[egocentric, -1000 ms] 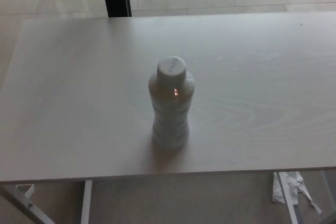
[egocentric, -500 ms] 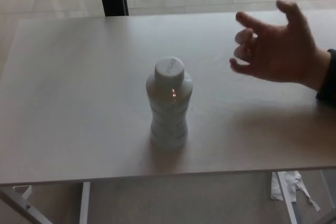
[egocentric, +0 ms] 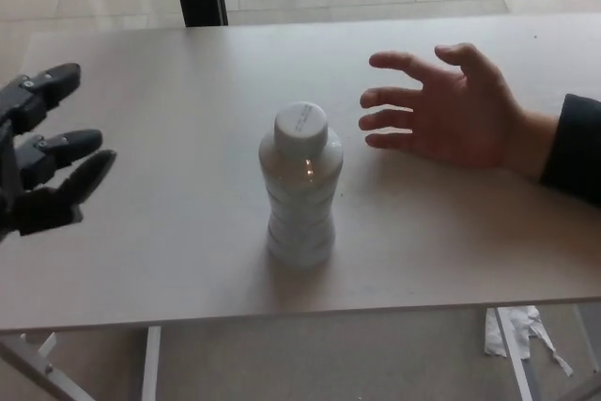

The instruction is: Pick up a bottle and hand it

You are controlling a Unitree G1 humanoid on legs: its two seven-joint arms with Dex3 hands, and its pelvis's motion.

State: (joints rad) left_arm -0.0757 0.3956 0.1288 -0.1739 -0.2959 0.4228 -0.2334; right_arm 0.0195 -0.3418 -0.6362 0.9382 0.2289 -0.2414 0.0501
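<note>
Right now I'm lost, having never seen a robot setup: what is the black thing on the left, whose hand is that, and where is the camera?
The camera sits on the robot's head, looking down at a pale table. The black thing at the left edge is the robot's left hand, fingers apart and holding nothing. Its right hand does not show. The bare hand with a dark sleeve, reaching in from the right, belongs to a person; it is open and spread above the table. Between them a white bottle with its cap on stands upright. Nobody is touching it.
</note>
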